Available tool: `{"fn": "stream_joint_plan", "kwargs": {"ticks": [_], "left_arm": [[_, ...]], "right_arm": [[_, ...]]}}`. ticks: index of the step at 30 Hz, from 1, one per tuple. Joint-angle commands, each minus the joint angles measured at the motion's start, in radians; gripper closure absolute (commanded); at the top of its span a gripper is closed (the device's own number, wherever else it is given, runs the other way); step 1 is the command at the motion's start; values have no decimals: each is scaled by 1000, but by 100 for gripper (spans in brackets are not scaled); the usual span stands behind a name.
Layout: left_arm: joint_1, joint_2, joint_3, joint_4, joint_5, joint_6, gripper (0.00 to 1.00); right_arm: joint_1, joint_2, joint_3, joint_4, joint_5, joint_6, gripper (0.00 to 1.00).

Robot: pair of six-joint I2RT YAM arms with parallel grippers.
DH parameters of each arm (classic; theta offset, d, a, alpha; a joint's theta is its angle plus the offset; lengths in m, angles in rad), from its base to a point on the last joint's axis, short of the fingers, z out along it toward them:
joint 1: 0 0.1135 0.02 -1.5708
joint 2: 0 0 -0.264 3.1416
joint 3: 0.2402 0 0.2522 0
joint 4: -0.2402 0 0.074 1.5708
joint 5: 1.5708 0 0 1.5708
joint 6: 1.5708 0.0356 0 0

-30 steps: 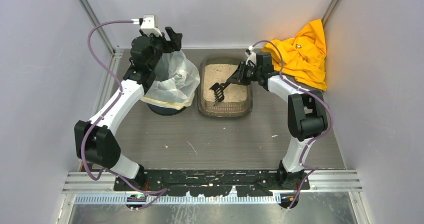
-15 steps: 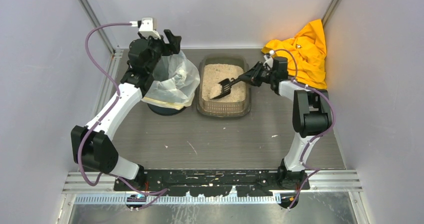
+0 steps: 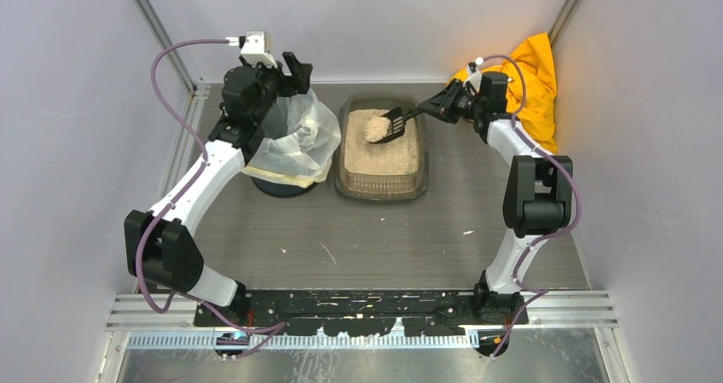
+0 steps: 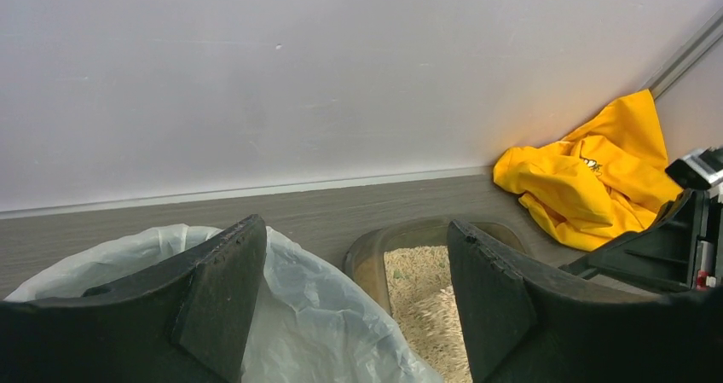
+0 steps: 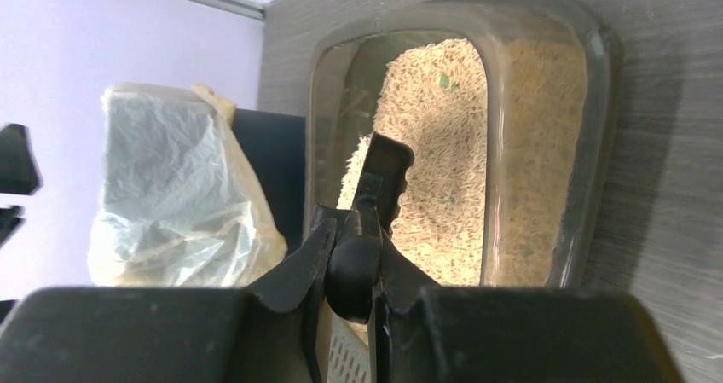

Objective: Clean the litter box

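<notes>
On the grey table the litter box sits toward the back, just right of the bag-lined bin. By the box's far right corner the right gripper is clamped tight on the handle of a black scoop, which reaches over the box's far half carrying a heap of granules. The left gripper hangs above the bin's far rim, jaws spread wide, holding nothing. A yellow cloth lies in the far right corner

No readable text; the small mark on the yellow cloth is illegible
</notes>
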State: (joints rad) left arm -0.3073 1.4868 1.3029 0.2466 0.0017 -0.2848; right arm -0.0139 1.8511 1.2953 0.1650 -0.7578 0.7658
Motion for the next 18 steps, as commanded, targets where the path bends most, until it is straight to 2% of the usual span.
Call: {"fn": "stream_joint_plan", "kwargs": {"ticks": [1,3,8,14,18], "left_arm": [[0,5,25,69,6,-2,23],[0,13,32,72,6,-2,23],[-1,42,55,78,13,-8,23],[0,90,99,91,33,-22,23],[0,113,125,97,35,-23,23]], "right_arm": [[62,-19,217,-439,96,-375,99],[78,-14,266,-530,156,-447,99],[99,-39,317,-595,288,-509,99],[164,-33,439,-763,494,-659,99],[204,-51,465,-790,601,-709,99]]}}
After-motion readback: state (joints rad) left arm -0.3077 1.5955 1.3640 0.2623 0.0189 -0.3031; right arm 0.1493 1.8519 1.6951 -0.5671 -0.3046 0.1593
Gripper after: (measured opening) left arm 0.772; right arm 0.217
